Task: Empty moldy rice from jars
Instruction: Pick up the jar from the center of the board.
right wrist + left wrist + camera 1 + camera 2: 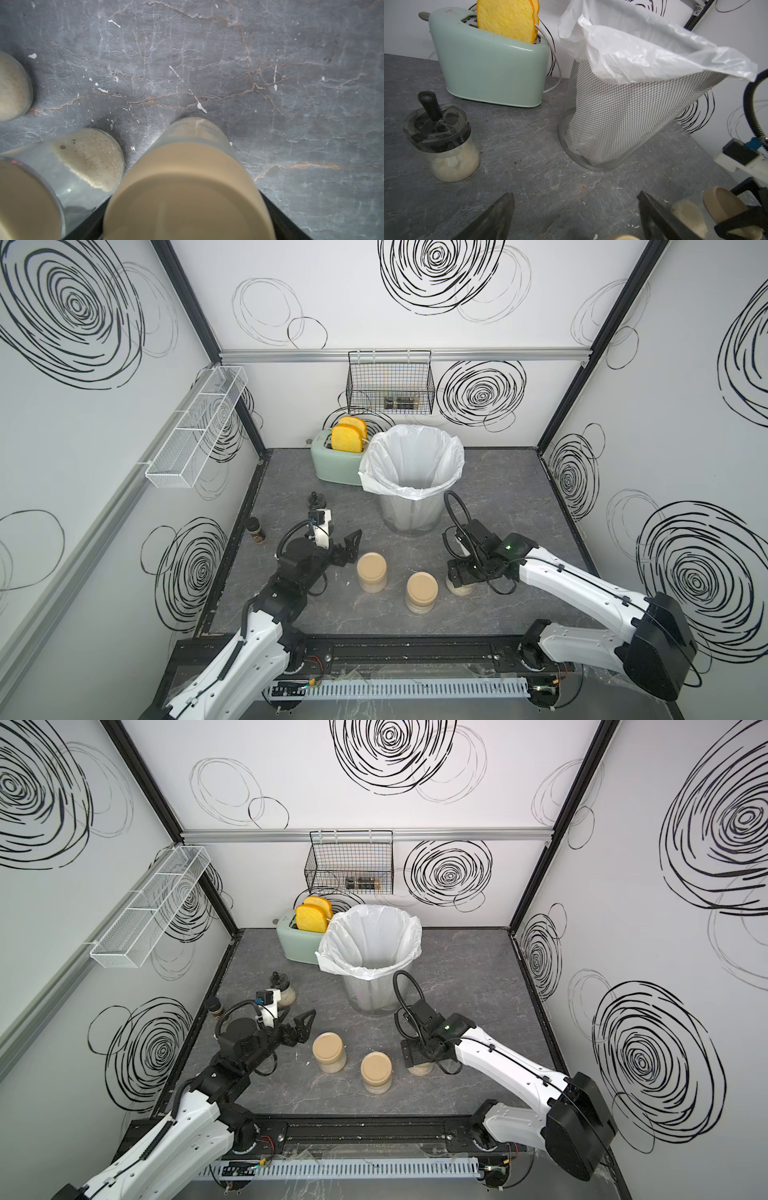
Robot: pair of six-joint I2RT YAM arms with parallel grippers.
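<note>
Jars: 3, upright on counter (498, 510), front half, in a loose row, all apart; tan lids (420, 585) on.
L jar (371, 572): free, near the L fingers.
Mid jar (422, 592): free, closest to the front edge.
R jar (460, 590): under the R wrist, mostly hidden in both top views.
Rice (93, 160): pale layer at the bottom of each jar, seen thru the glass; a few dark specks in the mid jar.
L fingers (496, 218): wide apart, only bare counter between them; well above the counter, aimed toward the bin.
R fingers (280, 223): one on each side of the R jar's lid, straddling it from above; can't tell if they press on it or just sit beside it.
Bin (409, 514): mesh w/ white bag liner, behind the jars, mid counter.
Toaster (332, 464): mint, at the back, just beside the bin's bag; 2 slices of toast (347, 438) sticking up.
Bottle (446, 145): black cap, pale contents, on the counter L of the bin.
Shaker (255, 531): dark, by the L wall.
Counter surface: grey, veined, scattered white specks.
</note>
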